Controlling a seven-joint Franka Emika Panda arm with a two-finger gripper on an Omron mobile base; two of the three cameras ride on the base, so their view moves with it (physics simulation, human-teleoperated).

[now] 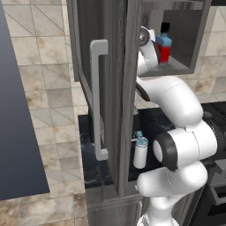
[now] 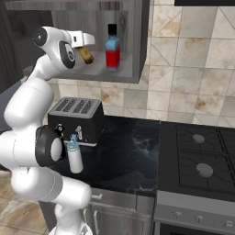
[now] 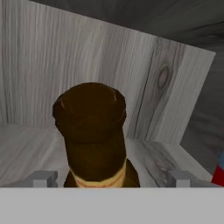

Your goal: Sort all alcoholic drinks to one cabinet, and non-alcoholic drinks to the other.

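Left base view, going left to right: a dark blue-grey panel (image 1: 17, 110) covers the 9 o'clock edge. The open cabinet door (image 1: 112, 88) stands edge-on through the middle with its pale bar handle (image 1: 98, 99), and it hides much of the cabinet (image 1: 194, 44) interior. Past it at 1 o'clock, the red bottle (image 1: 164, 44) with blue shoulders and a black cap stands upright on the shelf; the arm's wrist covers what lies to its left. Low at 5 o'clock, the white bottle (image 1: 141, 151) with a teal lid stands on the dark counter (image 1: 95, 172), partly tucked between the door and the arm's elbow.

Right base view, left to right: the wrist reaches into the cabinet at 11 o'clock, and just below its white end a short amber-brown piece, the beer bottle (image 2: 86, 54), shows tilted; the rest of it is covered. The red bottle stands just to the right of it, apart. Below, the white bottle stands on the counter in front of the black toaster (image 2: 78, 117), with the arm overlapping its left side. The stove (image 2: 202, 156) runs off the 3 o'clock edge.

Hand view: the beer bottle's dark top fills the centre, cut off at 6 o'clock. The pincer (image 3: 111, 178) is holding the bottle, its 2 grey tips standing wide on either side of the body. A red sliver at 4 o'clock is cropped.
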